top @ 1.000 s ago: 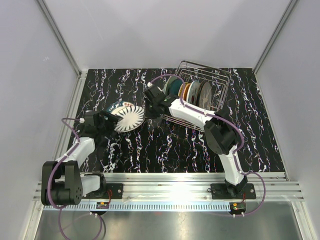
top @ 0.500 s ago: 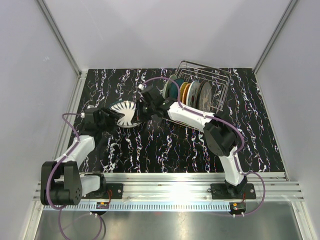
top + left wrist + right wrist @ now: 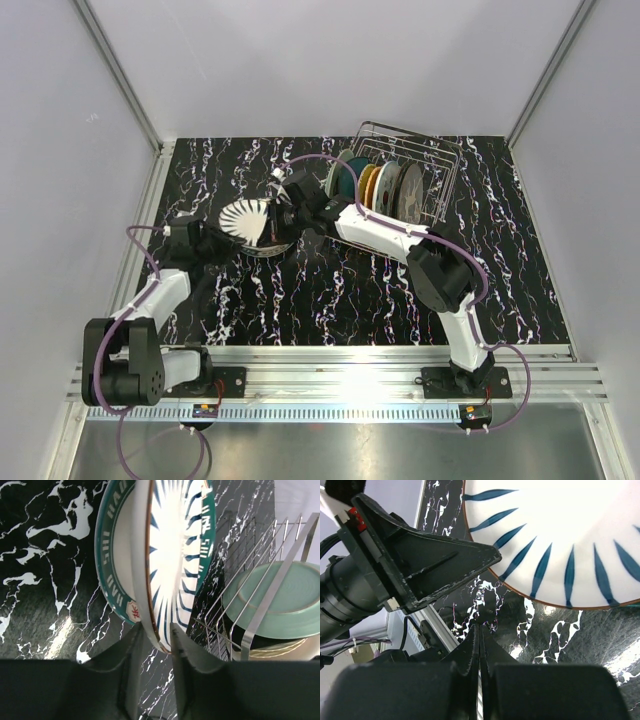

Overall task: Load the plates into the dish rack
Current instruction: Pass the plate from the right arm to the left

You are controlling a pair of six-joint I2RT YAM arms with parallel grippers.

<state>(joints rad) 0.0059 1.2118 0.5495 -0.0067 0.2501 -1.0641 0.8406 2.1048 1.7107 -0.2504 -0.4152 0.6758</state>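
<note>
Pinching rim of white blue-rayed plate: left gripper. Right gripper pressed together, empty, plate just beyond its tips.

The white plate has blue rays and a brown rim; the tabletop is black, veined white.

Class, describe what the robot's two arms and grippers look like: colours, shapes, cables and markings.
Both the left arm and right arm have white rounded links joined by chunky black motor housings, each trailed by a looping purple cable. The left gripper and right gripper have matte black, wedge-shaped fingers tapering to thin tips.
</note>
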